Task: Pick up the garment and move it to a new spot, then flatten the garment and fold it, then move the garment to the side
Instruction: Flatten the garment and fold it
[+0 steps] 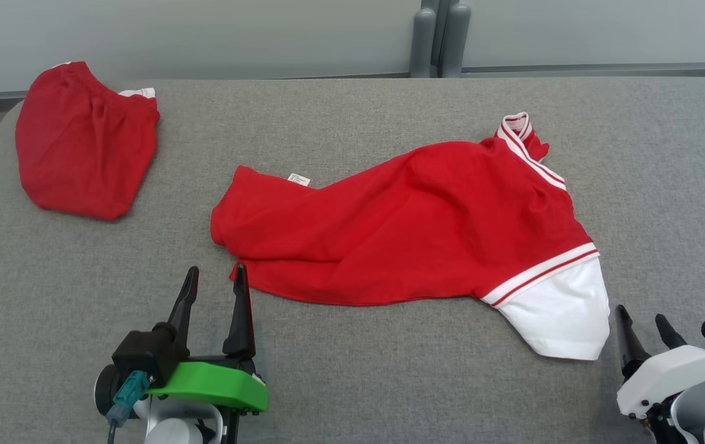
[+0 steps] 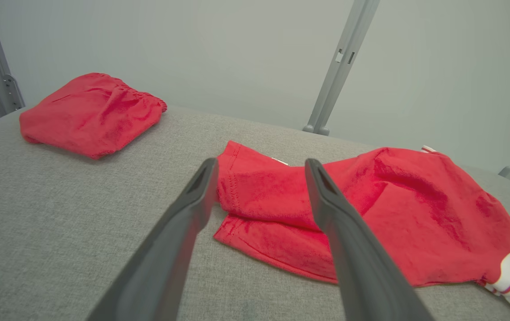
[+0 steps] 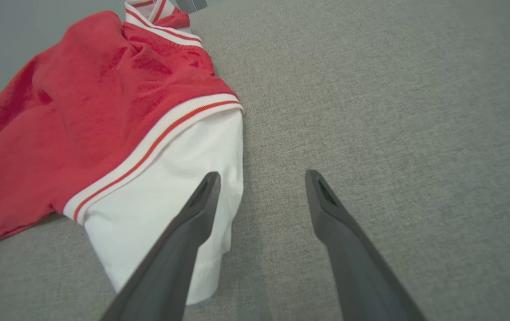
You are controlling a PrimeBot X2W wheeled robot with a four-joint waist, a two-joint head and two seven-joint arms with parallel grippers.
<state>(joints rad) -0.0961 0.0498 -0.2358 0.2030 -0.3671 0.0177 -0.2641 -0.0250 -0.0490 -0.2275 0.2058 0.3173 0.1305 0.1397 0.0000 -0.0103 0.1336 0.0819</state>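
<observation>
The left gripper (image 1: 216, 268) and right gripper (image 1: 641, 313) are hovering wide open, empty, beside the crumpled red-and-white jersey shirt (image 1: 401, 228); pinching hem (image 1: 278, 290) and white sleeve (image 1: 562, 314) low, then spreading, should flatten it.

The left hand (image 1: 216, 269) sits at the lower left of the head view, its two long dark fingers (image 1: 241, 308) pointing up and away from the robot and spread apart with nothing between them, rising from a green wrist mount (image 1: 210, 385) with a teal cable plug (image 1: 130, 388) on its outer side. The right hand (image 1: 641, 313) sits low at the lower right on a white wrist housing (image 1: 667, 370), its fingers leaning up and to the left. In the right wrist view its jaws also stand wide apart and grip nothing.
</observation>
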